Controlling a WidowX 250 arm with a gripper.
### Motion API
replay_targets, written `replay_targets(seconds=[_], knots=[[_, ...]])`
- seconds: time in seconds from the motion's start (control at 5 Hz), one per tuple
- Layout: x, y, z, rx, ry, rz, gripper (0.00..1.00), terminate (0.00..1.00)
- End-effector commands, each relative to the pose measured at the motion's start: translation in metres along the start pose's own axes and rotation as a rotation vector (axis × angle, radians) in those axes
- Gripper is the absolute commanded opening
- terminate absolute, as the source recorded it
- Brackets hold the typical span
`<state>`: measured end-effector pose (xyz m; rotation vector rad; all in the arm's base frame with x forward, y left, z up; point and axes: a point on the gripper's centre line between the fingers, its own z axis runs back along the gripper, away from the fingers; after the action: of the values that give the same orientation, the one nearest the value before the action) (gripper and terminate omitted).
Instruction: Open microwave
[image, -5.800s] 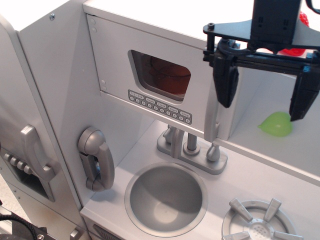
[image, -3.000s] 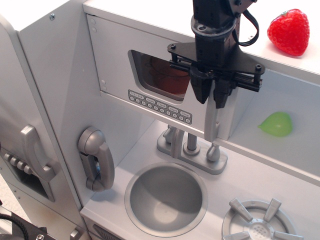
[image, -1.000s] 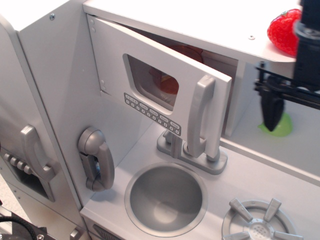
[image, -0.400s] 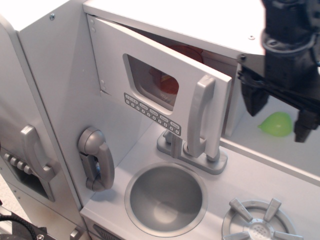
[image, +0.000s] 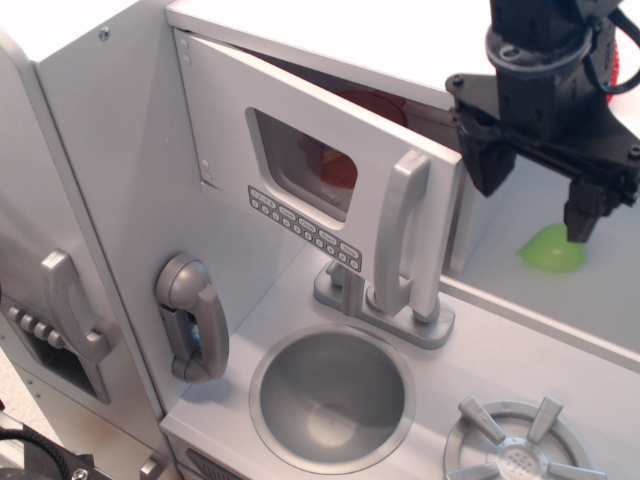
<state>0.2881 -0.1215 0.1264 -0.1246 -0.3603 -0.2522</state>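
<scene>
The microwave (image: 300, 160) is the white compartment at the top of the toy kitchen. Its silver-grey door hangs swung out, hinged on the left, with a rounded window, a button strip and a vertical grey handle (image: 398, 235). Something orange-red shows inside through the window and the gap. My black gripper (image: 535, 200) hangs to the right of the door's free edge, apart from the handle. It is open and empty.
A green drop-shaped toy (image: 550, 250) lies in the doorless cubby on the right. A faucet (image: 385, 300), a round sink (image: 332, 395) and a burner (image: 515, 445) lie below. A toy phone (image: 195, 320) hangs on the left wall, and a grey door with knobs (image: 60, 310) is at far left.
The microwave door went from shut to swung open after my gripper closed on the handle. The gripper then let go, drew off right, and has now shifted down and left, still open.
</scene>
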Motion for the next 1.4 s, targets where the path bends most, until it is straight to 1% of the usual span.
replay_targets(seconds=[0.0, 0.2, 0.4, 0.6, 0.8, 1.0, 1.2], knots=[[-0.011, 0.030, 0.022, 0.048, -0.059, 0.032, 1.00, 0.00], [-0.033, 0.049, 0.025, 0.068, -0.035, 0.045, 1.00, 0.00], [-0.061, 0.071, 0.037, 0.052, 0.016, 0.035, 1.00, 0.00], [-0.084, 0.094, 0.063, 0.049, 0.049, 0.085, 1.00, 0.00], [-0.094, 0.122, 0.087, 0.053, 0.065, 0.133, 1.00, 0.00], [-0.095, 0.148, 0.104, 0.078, 0.096, 0.192, 1.00, 0.00], [-0.093, 0.166, 0.108, 0.122, 0.120, 0.236, 1.00, 0.00]])
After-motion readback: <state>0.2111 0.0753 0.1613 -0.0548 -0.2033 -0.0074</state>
